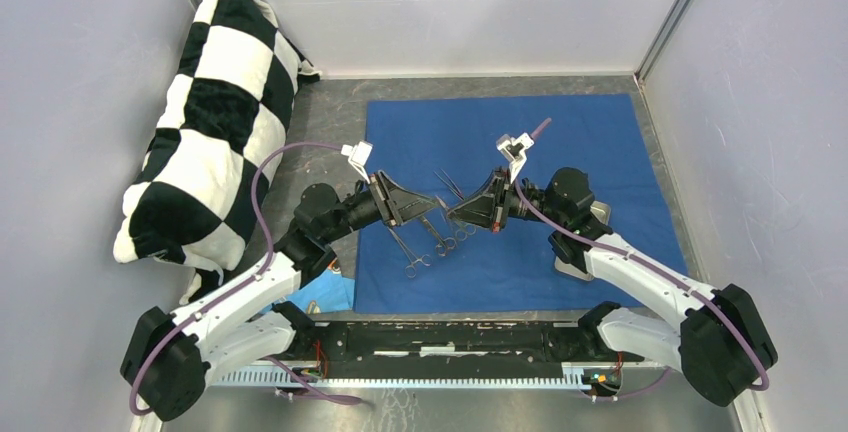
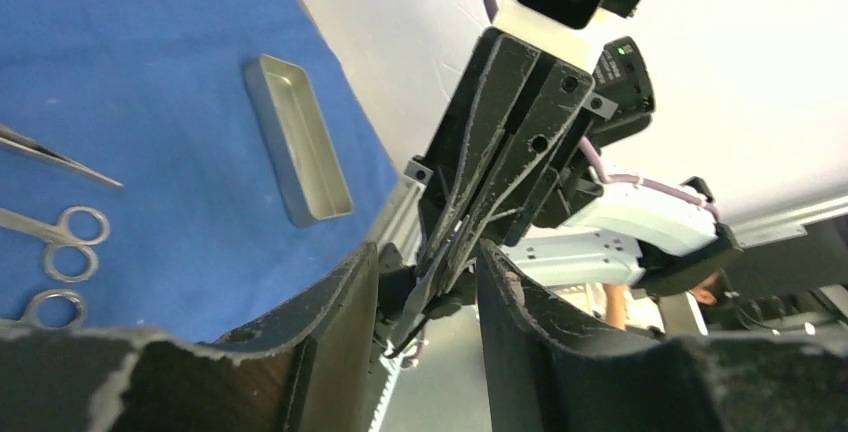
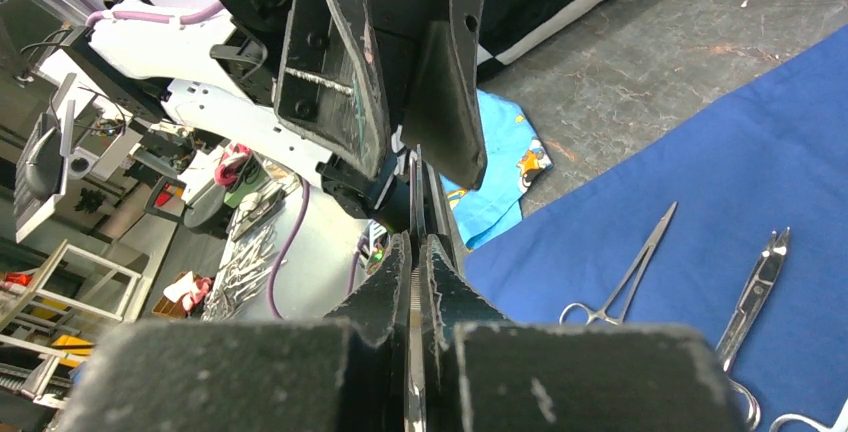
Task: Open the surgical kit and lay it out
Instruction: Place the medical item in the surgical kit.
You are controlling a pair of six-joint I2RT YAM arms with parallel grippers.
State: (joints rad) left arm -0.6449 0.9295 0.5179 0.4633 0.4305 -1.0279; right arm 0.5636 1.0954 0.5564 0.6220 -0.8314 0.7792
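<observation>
The dark blue cloth (image 1: 560, 152) lies spread flat on the table. Several thin silver instruments (image 1: 430, 242) lie on its near left part; scissor rings (image 2: 70, 242) and forceps (image 3: 630, 272) show in the wrist views. The steel tray (image 2: 295, 137) sits on the cloth's right side, partly under my right arm (image 1: 568, 270). My right gripper (image 1: 452, 214) (image 3: 415, 247) is shut on a thin silver instrument (image 3: 413, 292), held above the cloth. My left gripper (image 1: 432, 204) (image 2: 428, 252) faces it, jaws open, with that instrument's tip (image 2: 440, 282) between its fingers.
A black-and-white checkered pillow (image 1: 210, 122) leans against the left wall. A light blue patterned cloth scrap (image 1: 325, 292) (image 3: 500, 172) lies by the blue cloth's near left corner. Walls close the table at the back and both sides.
</observation>
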